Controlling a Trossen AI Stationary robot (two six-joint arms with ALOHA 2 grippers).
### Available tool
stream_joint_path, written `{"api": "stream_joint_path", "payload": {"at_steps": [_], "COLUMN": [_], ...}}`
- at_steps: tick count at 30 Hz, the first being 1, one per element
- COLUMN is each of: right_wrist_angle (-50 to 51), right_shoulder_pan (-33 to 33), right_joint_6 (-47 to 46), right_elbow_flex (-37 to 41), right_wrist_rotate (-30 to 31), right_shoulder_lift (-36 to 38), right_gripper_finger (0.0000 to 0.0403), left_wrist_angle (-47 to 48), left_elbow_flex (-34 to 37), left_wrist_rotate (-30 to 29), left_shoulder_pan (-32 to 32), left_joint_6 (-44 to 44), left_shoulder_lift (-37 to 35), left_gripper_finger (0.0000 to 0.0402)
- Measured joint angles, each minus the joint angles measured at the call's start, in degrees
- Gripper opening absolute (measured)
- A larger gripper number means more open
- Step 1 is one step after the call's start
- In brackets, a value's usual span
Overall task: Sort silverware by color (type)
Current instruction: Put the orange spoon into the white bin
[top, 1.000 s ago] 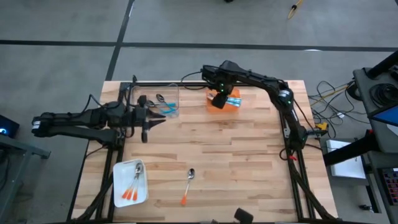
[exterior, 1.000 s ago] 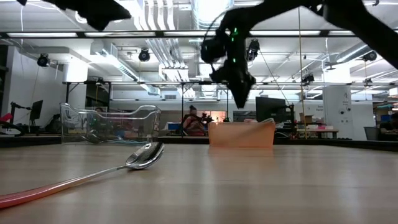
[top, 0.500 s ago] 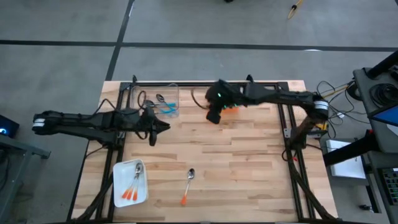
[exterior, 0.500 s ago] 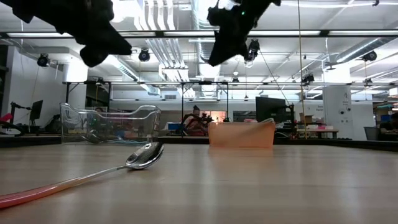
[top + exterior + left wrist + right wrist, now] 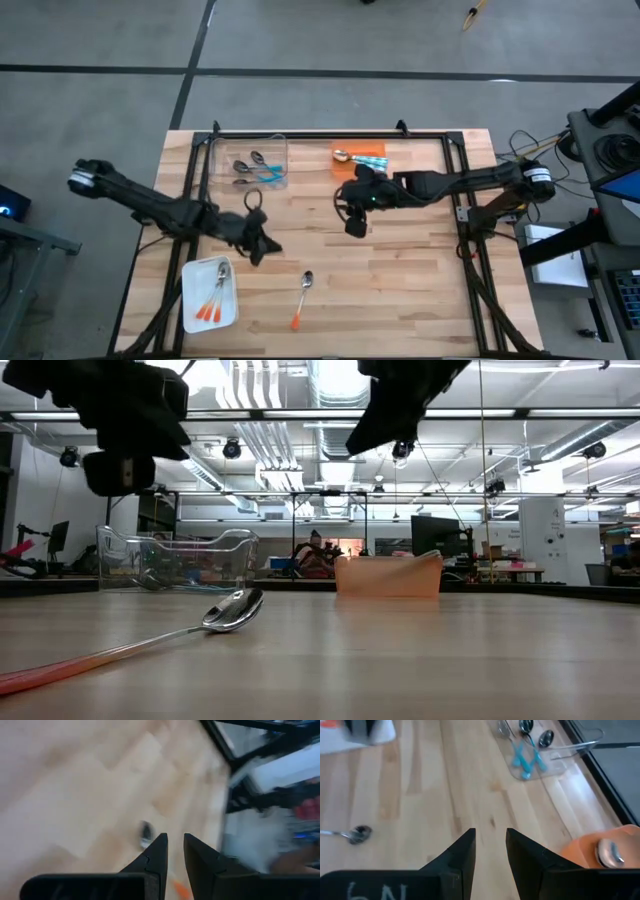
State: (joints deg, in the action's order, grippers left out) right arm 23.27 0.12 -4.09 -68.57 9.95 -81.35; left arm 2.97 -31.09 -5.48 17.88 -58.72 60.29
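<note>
One spoon with a silver bowl and an orange handle [image 5: 303, 298] lies flat on the wooden table near its front edge; it also shows in the low view [image 5: 232, 610], the left wrist view [image 5: 145, 832] and the right wrist view [image 5: 356, 834]. My left gripper [image 5: 262, 250] hovers left of and beyond this spoon, its fingers [image 5: 175, 837] a little apart and empty. My right gripper [image 5: 355, 228] hangs over the table's middle, its fingers [image 5: 490, 831] a little apart and empty. Both grippers are well above the table in the low view.
A white tray [image 5: 196, 305] with orange-handled spoons sits at the near left. A clear container [image 5: 280, 145] with teal-handled spoons stands at the far left. An orange tray [image 5: 350, 168] with light-blue-handled spoons sits at the far middle. Bare wood lies between them.
My left gripper has gone from beside the clear container toward the table's near edge and right, toward the lone orange-handled spoon. My right gripper has gone from over the orange tray toward the near edge, out over the table's middle. The spoon has stayed put.
</note>
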Motion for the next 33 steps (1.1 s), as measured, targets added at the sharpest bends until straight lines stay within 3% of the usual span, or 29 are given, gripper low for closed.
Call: {"api": "stream_joint_path", "payload": {"at_steps": [3,7,12,16,22,33], "right_wrist_angle": [-0.20,-1.66,-2.05,-2.52,-6.07,-6.01], "right_shoulder_pan": [0.39,0.39,0.39,0.73,0.79,5.02], "right_joint_6": [0.70,1.70,2.51,2.99,2.79,-1.18], "right_elbow_flex": [1.05,2.74,3.79,4.62,8.15,15.22], "right_wrist_rotate": [1.25,1.34,1.30,1.21,0.65,0.57], "right_shoulder_lift": [-0.06,-0.08,-0.08,-0.07,0.36,1.58], "right_gripper_finger": [0.0098,0.0098,0.0098,0.0098,0.0098,0.0098], "left_wrist_angle": [-6.73,-15.42,-15.89,-6.88,15.29,23.05], "left_elbow_flex": [-0.05,-0.64,-9.04,-17.97,-30.77,-41.25], "left_wrist_rotate": [-0.09,-4.79,-6.15,-6.06,-6.47,-11.90], "left_shoulder_pan": [4.20,7.96,10.26,11.73,13.80,14.99], "left_joint_6": [-6.80,-12.11,-11.79,-10.63,-12.89,-13.66], "left_shoulder_lift": [4.57,11.00,20.46,28.03,39.05,51.10], "left_gripper_finger": [0.0042,0.0038,0.0037,0.0037,0.0037,0.0037]}}
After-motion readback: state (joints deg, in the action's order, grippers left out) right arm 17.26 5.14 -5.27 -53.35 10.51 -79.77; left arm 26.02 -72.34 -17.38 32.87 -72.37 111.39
